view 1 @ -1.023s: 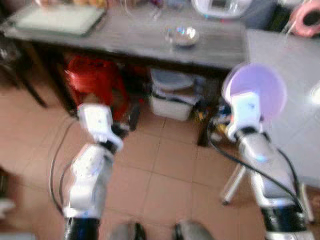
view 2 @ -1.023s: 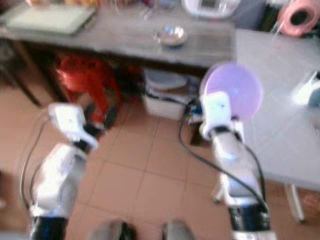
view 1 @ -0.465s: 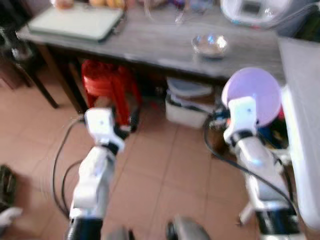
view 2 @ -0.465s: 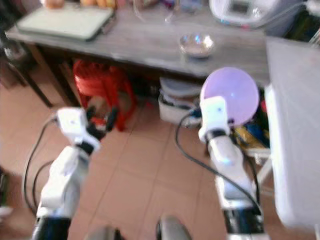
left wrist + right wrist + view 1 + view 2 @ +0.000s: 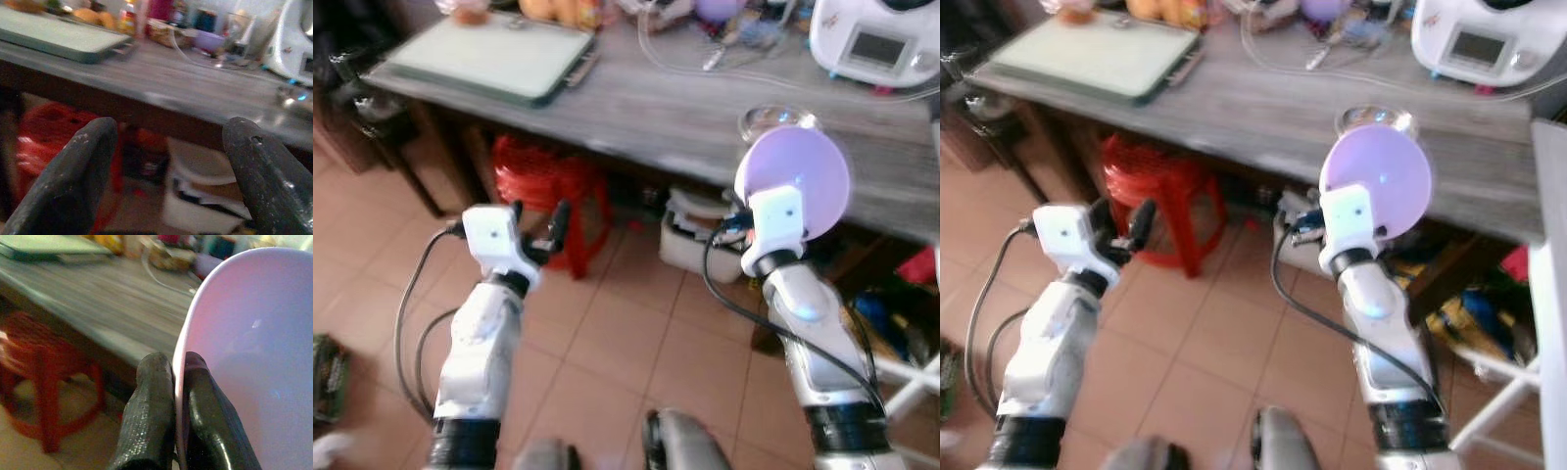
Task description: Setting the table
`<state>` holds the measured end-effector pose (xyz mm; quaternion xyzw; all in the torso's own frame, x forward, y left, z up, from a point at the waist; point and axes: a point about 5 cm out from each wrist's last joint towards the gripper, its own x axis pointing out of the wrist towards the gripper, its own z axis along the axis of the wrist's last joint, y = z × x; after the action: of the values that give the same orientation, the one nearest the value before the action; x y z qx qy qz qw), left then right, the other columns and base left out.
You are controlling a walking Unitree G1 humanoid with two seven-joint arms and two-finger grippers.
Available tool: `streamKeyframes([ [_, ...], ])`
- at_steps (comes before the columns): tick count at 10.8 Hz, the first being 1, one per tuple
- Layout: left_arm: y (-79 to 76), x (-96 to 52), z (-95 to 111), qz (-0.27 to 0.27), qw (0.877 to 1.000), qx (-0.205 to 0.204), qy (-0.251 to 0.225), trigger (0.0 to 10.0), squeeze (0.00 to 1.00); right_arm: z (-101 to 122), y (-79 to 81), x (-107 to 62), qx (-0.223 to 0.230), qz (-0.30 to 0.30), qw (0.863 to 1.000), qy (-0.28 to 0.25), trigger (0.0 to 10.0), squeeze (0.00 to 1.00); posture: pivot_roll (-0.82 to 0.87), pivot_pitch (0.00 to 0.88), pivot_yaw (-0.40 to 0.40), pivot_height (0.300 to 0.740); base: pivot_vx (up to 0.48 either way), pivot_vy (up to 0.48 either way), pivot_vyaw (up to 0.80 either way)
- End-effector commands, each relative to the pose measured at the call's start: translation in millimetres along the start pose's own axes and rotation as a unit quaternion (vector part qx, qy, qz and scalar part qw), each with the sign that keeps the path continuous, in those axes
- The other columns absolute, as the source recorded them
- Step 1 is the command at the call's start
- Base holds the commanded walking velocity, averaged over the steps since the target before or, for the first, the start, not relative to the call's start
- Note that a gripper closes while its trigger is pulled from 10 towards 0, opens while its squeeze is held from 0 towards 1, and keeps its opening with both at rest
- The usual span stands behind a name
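Lilac plate (image 5: 800, 178) stands upright, rim pinched in right hand (image 5: 171, 382).

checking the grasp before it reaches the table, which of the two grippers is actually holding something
The right gripper: its fingers are pinched shut on the rim of the purple plate, held upright. The left gripper is open with nothing between its fingers, out over the floor.

A lived-in home kitchen or dining corner: a long grey wood-grain tabletop (image 5: 636, 108) carries a green tray (image 5: 489, 57), fruit (image 5: 553, 10), a white countertop appliance (image 5: 871, 39) and a small metal bowl (image 5: 773, 119). Beneath it sit a red plastic stool (image 5: 548, 191) and storage tubs (image 5: 700, 230), on terracotta floor tiles (image 5: 626, 343).
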<state>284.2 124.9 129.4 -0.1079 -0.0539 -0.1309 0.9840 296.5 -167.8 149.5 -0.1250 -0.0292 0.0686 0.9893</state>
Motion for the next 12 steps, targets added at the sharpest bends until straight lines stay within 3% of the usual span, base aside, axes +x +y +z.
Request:
streamKeyframes([
  [1, 1.8, -1.0, 5.0, -0.005, 1.0, 0.011, -0.01, 10.0, 0.0, 7.7, 2.8, 1.7, 0.001, 0.001, 1.0, -0.017, 10.0, 0.0, -0.07, 0.135, -0.009, 0.74, 0.472, 0.0, 0.0],
  [4, -5.8, 1.2, 10.2, -0.022, 1.0, 0.003, -0.021, 10.0, 0.0, 9.3, 2.7, 5.0, 0.003, 0.0, 1.0, -0.018, 10.0, 0.0, -0.07, 0.137, -0.008, 0.74, 0.48, 0.0, 0.0],
  [8, -7.7, 2.3, 14.3, -0.009, 0.999, -0.013, -0.031, 10.0, 0.0, 16.6, 5.1, 10.1, 0.001, 0.004, 0.999, -0.032, 10.0, 0.0, -0.07, 0.148, -0.016, 0.74, 0.438, 0.0, -0.55],
  [12, 0.4, -1.4, 18.9, 0.014, 0.999, -0.005, -0.036, 10.0, 0.0, 21.3, 10.3, 18.1, -0.021, 0.031, 0.998, -0.042, 10.0, 0.0, -0.07, 0.156, -0.018, 0.74, 0.0, 0.0, 0.0],
])
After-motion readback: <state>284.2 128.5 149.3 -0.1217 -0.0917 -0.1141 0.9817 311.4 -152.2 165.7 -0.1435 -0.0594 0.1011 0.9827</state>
